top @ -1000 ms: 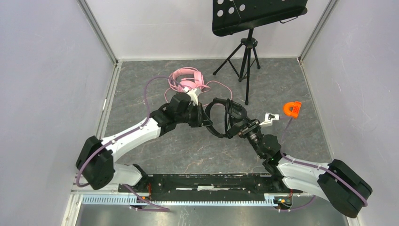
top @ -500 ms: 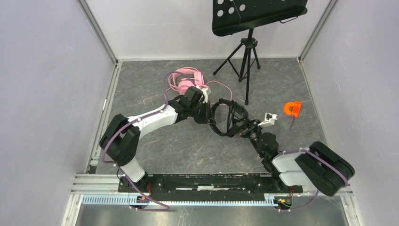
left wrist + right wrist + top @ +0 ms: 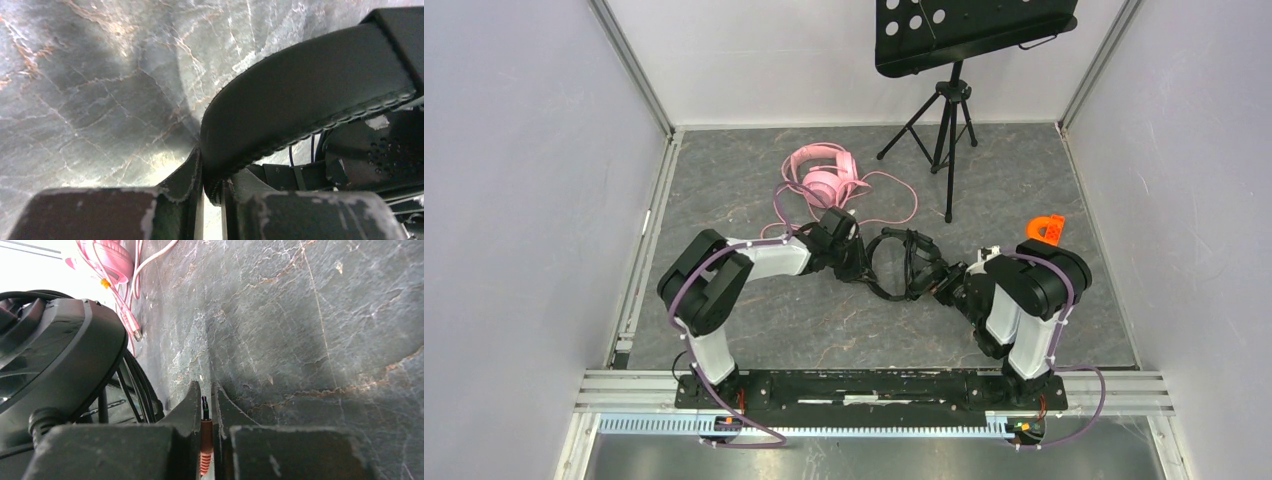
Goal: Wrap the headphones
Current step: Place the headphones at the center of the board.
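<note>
The black headset [image 3: 906, 262] sits mid-worktop [image 3: 824, 325] with both arms on it. The left end effector [image 3: 212, 175], at the headset's left side, is pinched narrow on the padded headband [image 3: 300, 95], a finger either side of its stitched edge. The right end effector [image 3: 206, 392], just right of the headset, is squeezed almost closed on a slim jack plug [image 3: 205, 437] with an orange-red collar. The plug's tip pokes up between the fingers. Thin black cable [image 3: 132, 385] loops beside the earcup. The pink headset [image 3: 822, 178] lies just beyond the black one, its pink cable [image 3: 914, 206] sprawled loose around it. An orange piece [image 3: 1046, 229] rests well to the black headset's right.
</note>
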